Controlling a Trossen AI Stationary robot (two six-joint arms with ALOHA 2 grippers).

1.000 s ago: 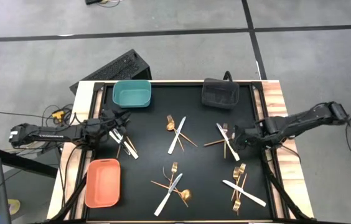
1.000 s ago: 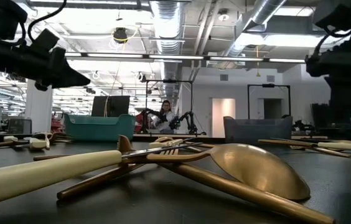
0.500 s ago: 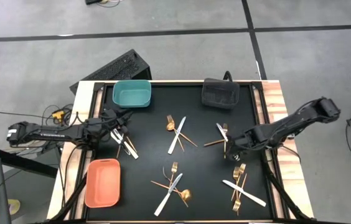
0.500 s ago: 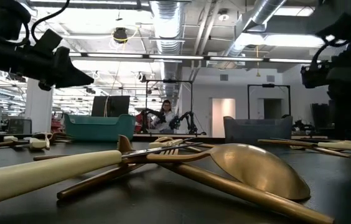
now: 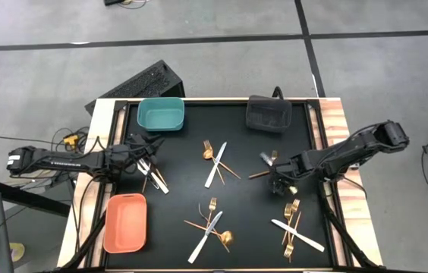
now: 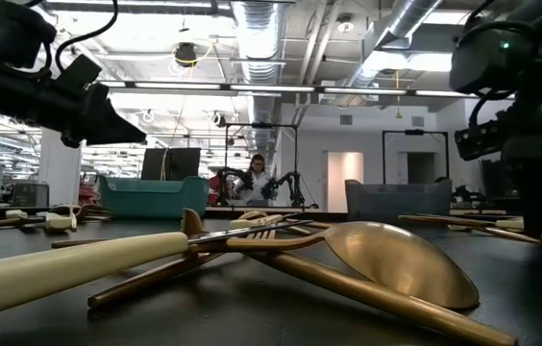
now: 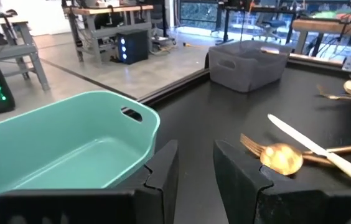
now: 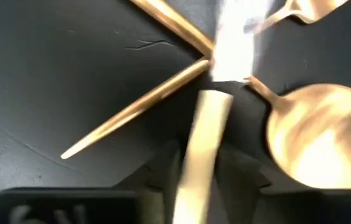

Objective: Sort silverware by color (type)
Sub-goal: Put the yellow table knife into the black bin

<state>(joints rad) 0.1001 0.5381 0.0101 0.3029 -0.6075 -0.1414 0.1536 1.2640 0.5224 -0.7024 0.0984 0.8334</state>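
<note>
Closing my right gripper (image 8: 201, 163) around a white-handled knife (image 8: 208, 124) (left gripper (image 7: 194, 171) idles, slightly parted), I judge lifting comes next.

Grey concrete floor (image 5: 221, 68) crossed by dark seams, exposed ceiling ducts (image 6: 257, 29), strip lights (image 6: 252, 88), white walls, seated person (image 6: 255, 180) beyond the bench.

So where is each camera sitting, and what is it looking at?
High view: above, looking straight down on the table; both arms show.
Low view: at tabletop height, facing the room; both arms hang in from above.
Left wrist view: on the left arm, facing the teal bin past its open end effector.
Right wrist view: on the right arm, over a knife between its end effector's fingers.
Shared: high and left wrist views both show the teal bin.
</note>
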